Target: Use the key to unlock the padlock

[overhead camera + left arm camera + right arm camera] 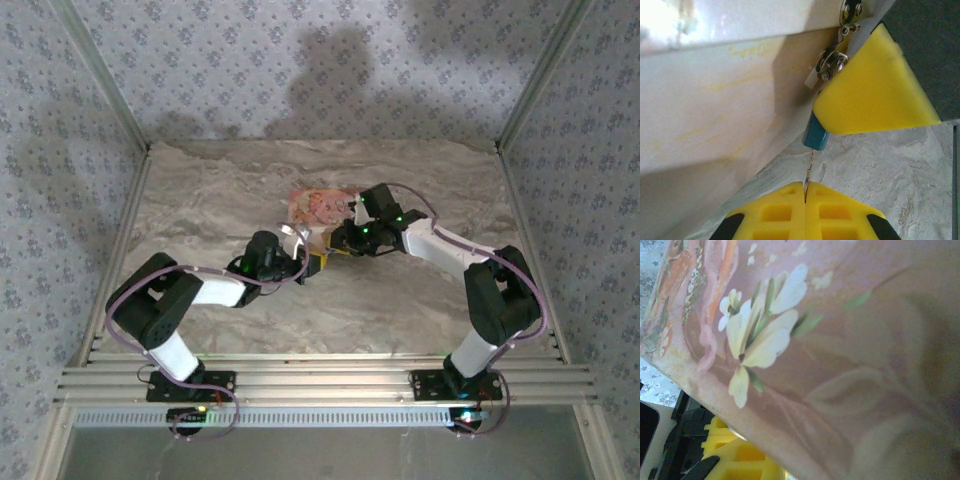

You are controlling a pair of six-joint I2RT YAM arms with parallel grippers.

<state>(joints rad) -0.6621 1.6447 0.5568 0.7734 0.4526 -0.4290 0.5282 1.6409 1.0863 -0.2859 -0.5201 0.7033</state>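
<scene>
Closest in, the left hand (805,186) pinches the thin key (809,167), its tip at the small blue padlock (816,136) by the pink box's (715,100) clasp (832,60) above the counter (890,170); probably light, stiff and slick, it suits the right hand's (338,240) clamp across its body.

Marbled table (200,200), pink box (316,206) held above it

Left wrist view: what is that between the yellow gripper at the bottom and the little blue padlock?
A thin metal key, pinched in the shut left gripper and reaching up to the padlock; the left wrist view shows it.
</scene>
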